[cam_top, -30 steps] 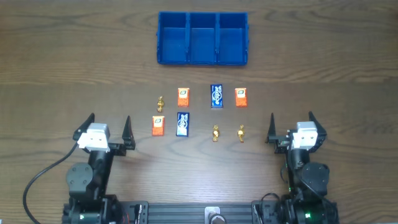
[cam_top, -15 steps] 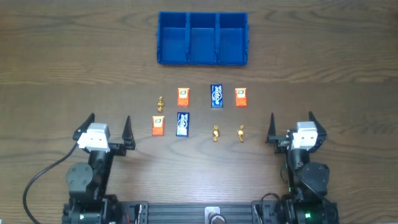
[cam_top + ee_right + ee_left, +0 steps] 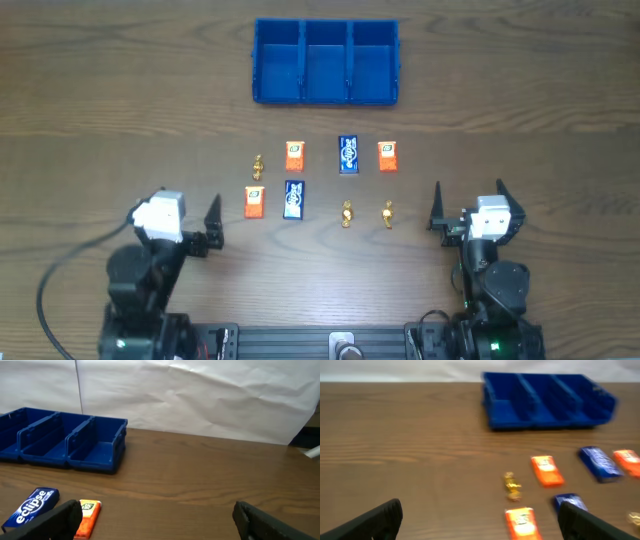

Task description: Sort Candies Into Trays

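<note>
Eight candies lie mid-table: three orange packs (image 3: 295,155) (image 3: 387,155) (image 3: 254,201), two blue packs (image 3: 348,154) (image 3: 293,199) and three gold-wrapped sweets (image 3: 258,166) (image 3: 347,213) (image 3: 388,213). Behind them stands a blue tray (image 3: 326,98) with three compartments, nothing inside. My left gripper (image 3: 184,212) is open, raised at the front left and turned toward the candies; its wrist view shows the nearest orange pack (image 3: 522,522), a gold sweet (image 3: 511,486) and the tray (image 3: 540,422). My right gripper (image 3: 470,200) is open at the front right, holding nothing; a blue pack (image 3: 31,506) lies off to its left.
The wooden table (image 3: 520,110) has free room left and right of the candies and between candies and tray. A white backdrop (image 3: 200,395) rises behind the table's far edge.
The left arm has turned and shifted slightly right toward the candies, its gripper still open. The right arm and the candies have not moved.
</note>
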`<action>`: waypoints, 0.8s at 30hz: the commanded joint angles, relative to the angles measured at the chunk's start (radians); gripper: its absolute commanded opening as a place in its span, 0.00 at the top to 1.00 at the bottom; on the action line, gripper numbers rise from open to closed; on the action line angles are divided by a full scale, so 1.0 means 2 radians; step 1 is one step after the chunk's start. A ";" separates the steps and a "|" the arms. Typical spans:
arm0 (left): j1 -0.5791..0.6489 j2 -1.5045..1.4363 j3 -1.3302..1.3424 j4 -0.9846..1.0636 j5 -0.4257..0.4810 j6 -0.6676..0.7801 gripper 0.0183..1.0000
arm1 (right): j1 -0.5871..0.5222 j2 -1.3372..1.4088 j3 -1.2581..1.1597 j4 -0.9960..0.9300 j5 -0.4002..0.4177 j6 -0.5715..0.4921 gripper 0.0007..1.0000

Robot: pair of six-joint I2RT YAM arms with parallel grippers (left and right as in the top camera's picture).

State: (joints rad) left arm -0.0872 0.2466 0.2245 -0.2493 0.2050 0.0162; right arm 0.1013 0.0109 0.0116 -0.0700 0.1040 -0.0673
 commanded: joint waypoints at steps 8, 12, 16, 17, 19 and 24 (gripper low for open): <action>-0.172 0.415 0.250 -0.127 -0.078 -0.151 0.00 | -0.003 -0.004 -0.002 -0.002 -0.002 -0.006 0.00; -0.193 0.501 0.257 -0.136 -0.093 -0.206 0.00 | -0.003 -0.004 -0.002 -0.002 -0.002 -0.006 0.00; -0.192 0.548 0.257 -0.146 -0.093 -0.226 0.00 | -0.003 -0.004 -0.002 -0.002 -0.002 -0.006 0.00; -0.192 0.558 0.257 -0.146 -0.094 -0.230 0.00 | -0.003 -0.004 -0.002 -0.002 -0.002 -0.006 0.00; -0.192 0.583 0.257 -0.138 -0.099 -0.233 0.00 | -0.003 -0.004 -0.002 -0.002 -0.002 -0.006 0.00; -0.188 0.622 0.257 -0.113 -0.105 -0.234 0.00 | -0.003 -0.004 -0.002 -0.002 -0.002 -0.006 0.00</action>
State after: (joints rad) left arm -0.4694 1.4406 0.7208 -0.4992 0.0235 -0.4271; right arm 0.1009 0.0105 0.0109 -0.0700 0.1032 -0.0704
